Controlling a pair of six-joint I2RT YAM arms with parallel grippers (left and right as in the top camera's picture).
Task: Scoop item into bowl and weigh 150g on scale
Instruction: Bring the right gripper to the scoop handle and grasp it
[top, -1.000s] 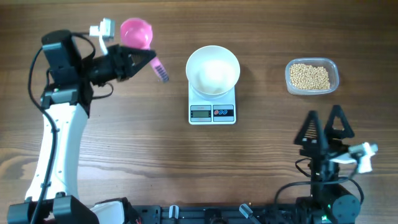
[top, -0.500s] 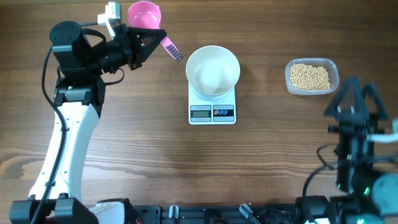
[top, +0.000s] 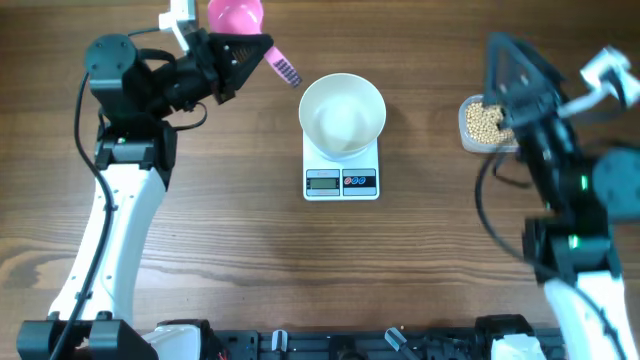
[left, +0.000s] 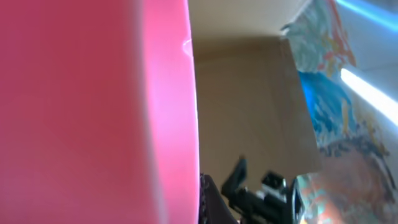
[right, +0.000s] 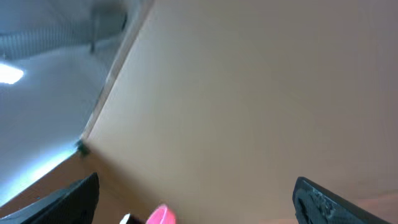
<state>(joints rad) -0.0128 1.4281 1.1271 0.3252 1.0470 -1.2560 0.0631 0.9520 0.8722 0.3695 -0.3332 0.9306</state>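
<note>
My left gripper (top: 250, 52) is shut on the handle of a pink scoop (top: 236, 15), held in the air at the far left; its purple handle end (top: 287, 70) points toward the bowl. In the left wrist view the scoop (left: 93, 112) fills the left half. The white bowl (top: 342, 112) sits on the scale (top: 341, 182) and looks bare inside. The beans (top: 484, 122) lie in a clear tub (top: 466, 128), partly hidden by my right gripper (top: 515, 65), which hangs open above it. In the right wrist view the gripper (right: 199, 205) holds nothing between its wide-set fingers (right: 68, 196).
The scale's display (top: 322, 181) and two dark buttons (top: 359, 182) face the near edge. Wooden table top (top: 250, 250) surrounds the scale. The right arm's body (top: 575, 215) stands over the right side of the table.
The left arm has carried the pink scoop up and to the right, toward the far edge. The right arm has swung from the near edge to above the bean tub, still open.
</note>
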